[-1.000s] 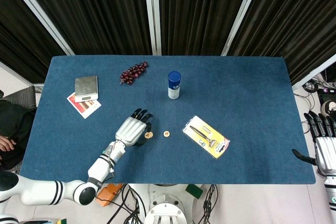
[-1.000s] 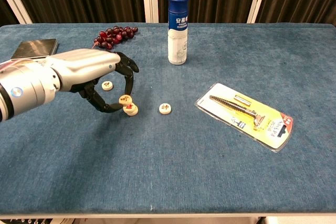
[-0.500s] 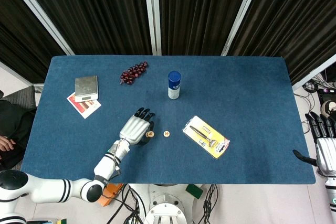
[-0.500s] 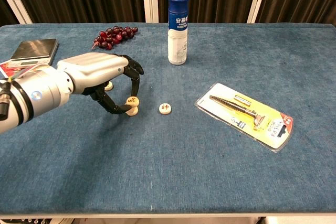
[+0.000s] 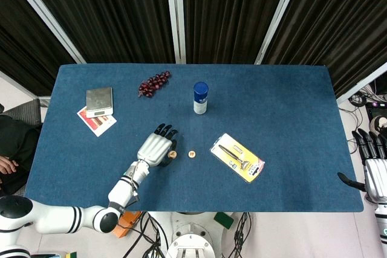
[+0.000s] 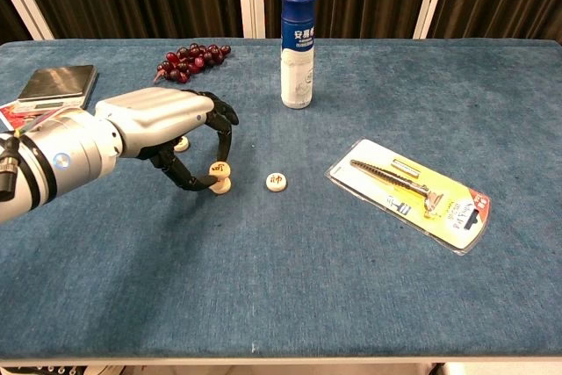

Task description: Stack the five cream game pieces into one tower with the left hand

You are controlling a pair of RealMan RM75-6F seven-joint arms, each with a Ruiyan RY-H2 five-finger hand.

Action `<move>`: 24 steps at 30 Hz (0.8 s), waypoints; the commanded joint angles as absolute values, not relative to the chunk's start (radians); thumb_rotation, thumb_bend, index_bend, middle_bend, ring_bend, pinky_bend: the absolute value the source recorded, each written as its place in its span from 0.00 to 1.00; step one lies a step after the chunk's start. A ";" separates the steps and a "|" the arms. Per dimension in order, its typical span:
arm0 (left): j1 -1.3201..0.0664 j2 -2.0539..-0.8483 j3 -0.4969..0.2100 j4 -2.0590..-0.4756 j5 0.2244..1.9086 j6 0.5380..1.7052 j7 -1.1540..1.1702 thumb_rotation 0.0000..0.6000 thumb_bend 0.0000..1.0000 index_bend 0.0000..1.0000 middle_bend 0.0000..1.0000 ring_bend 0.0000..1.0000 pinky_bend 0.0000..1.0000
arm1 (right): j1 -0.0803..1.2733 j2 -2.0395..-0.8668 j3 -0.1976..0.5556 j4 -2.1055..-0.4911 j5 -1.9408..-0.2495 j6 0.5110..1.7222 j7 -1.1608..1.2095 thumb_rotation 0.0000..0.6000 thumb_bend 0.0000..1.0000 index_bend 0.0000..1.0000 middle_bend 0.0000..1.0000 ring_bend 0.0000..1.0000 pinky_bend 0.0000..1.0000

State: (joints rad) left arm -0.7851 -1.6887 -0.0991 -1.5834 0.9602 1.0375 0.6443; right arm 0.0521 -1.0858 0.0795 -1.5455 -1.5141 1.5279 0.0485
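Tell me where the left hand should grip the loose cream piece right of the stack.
Probably by its rim. The loose piece lies flat, face up, apart from the stack that the left hand holds. Come from above, pinching opposite edges; the table around it looks bare.

Left hand (image 6: pixel 167 133): in the chest view its fingers (image 6: pixel 195 182) curl over the small stack of game pieces (image 6: pixel 219 176), hiding the stack's left side; how many pieces are in it cannot be told.
Piece behind the hand (image 6: pixel 182 142): only a sliver shows between the fingers.
Marks on the pieces: too small to read, except on the lone piece (image 6: pixel 277 182), which bears a Chinese character.
Head view: the stack (image 5: pixel 171 154) is a speck at the fingertips.
Right hand (image 5: pixel 373 167): cut off by the right edge, beyond the bench (image 5: pixel 290 119); grasp unclear.
Scale (image 6: pixel 57 82): partly hidden behind the left forearm.
Card (image 6: pixel 10 114) under the scale: cut off by the left edge.
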 commanded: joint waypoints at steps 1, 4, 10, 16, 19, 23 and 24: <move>-0.785 -1.690 -0.097 -1.581 0.958 1.037 0.646 1.00 0.34 0.47 0.11 0.00 0.00 | 0.051 -1.085 0.079 -1.545 -1.514 1.529 0.050 1.00 0.17 0.00 0.10 0.00 0.06; -0.785 -1.692 -0.095 -1.579 0.956 1.037 0.650 1.00 0.34 0.47 0.11 0.00 0.00 | 0.051 -1.085 0.080 -1.543 -1.513 1.529 0.051 1.00 0.17 0.00 0.10 0.00 0.06; -0.785 -1.694 -0.095 -1.579 0.957 1.039 0.652 1.00 0.33 0.47 0.11 0.00 0.00 | 0.050 -1.085 0.079 -1.542 -1.514 1.530 0.053 1.00 0.17 0.00 0.10 0.00 0.06; -0.785 -1.693 -0.095 -1.578 0.954 1.039 0.655 1.00 0.33 0.46 0.11 0.00 0.00 | 0.049 -1.086 0.078 -1.540 -1.513 1.531 0.057 1.00 0.17 0.00 0.10 0.00 0.06; -0.784 -1.693 -0.094 -1.577 0.953 1.040 0.658 1.00 0.33 0.46 0.11 0.00 0.00 | 0.048 -1.086 0.078 -1.538 -1.513 1.531 0.058 1.00 0.17 0.00 0.10 0.00 0.06; -0.783 -1.691 -0.095 -1.576 0.951 1.042 0.659 1.00 0.33 0.46 0.11 0.00 0.00 | 0.048 -1.085 0.078 -1.539 -1.513 1.532 0.057 1.00 0.17 0.00 0.10 0.00 0.06; -0.783 -1.690 -0.095 -1.576 0.951 1.042 0.659 1.00 0.33 0.46 0.11 0.00 0.00 | 0.048 -1.085 0.078 -1.539 -1.514 1.533 0.057 1.00 0.17 0.00 0.10 0.00 0.06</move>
